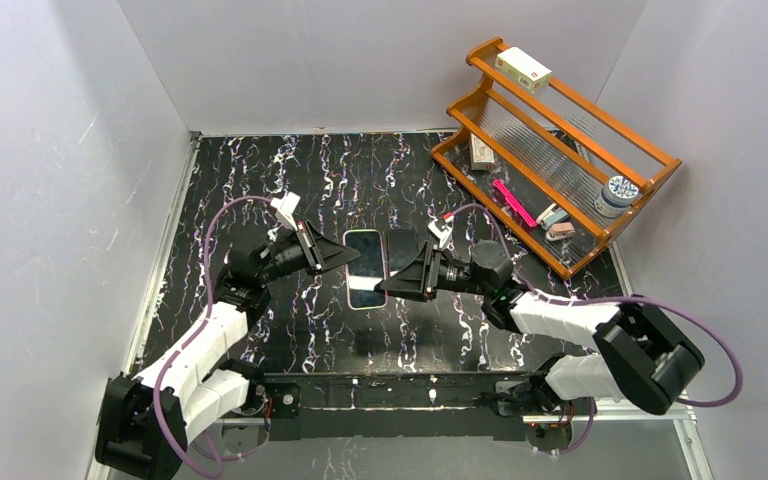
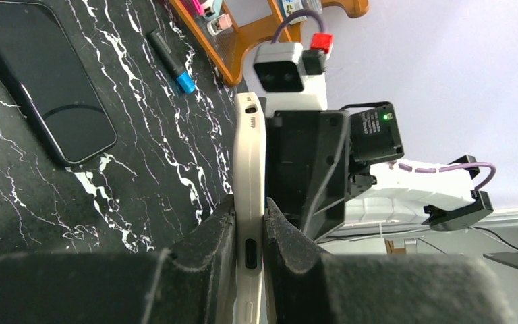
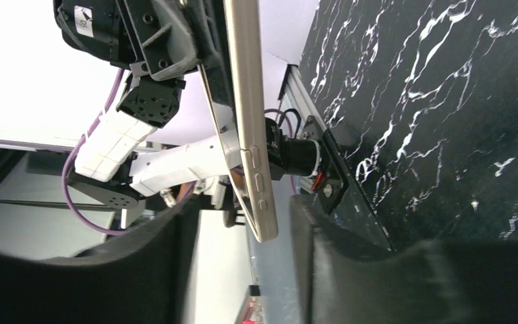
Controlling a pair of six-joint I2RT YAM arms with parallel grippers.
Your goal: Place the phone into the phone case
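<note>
The beige phone case (image 1: pixel 365 262) is held on edge above the table between both arms. My left gripper (image 1: pixel 332 258) is shut on it; in the left wrist view the pads (image 2: pixel 219 223) clamp the case (image 2: pixel 249 155) by its long side. My right gripper (image 1: pixel 392 283) is open. In the right wrist view the case's button edge (image 3: pixel 246 101) hangs between its spread fingers (image 3: pixel 239 202), touching neither. The black phone (image 1: pixel 403 248) lies flat on the marble table beside the case, screen up, also in the left wrist view (image 2: pixel 40 74).
A wooden rack (image 1: pixel 560 150) stands at the back right with a white box (image 1: pixel 523 68), a pink item (image 1: pixel 513 203) and a small jar (image 1: pixel 615 195). A black marker with a blue cap (image 2: pixel 173 64) lies near the rack. White walls enclose the table.
</note>
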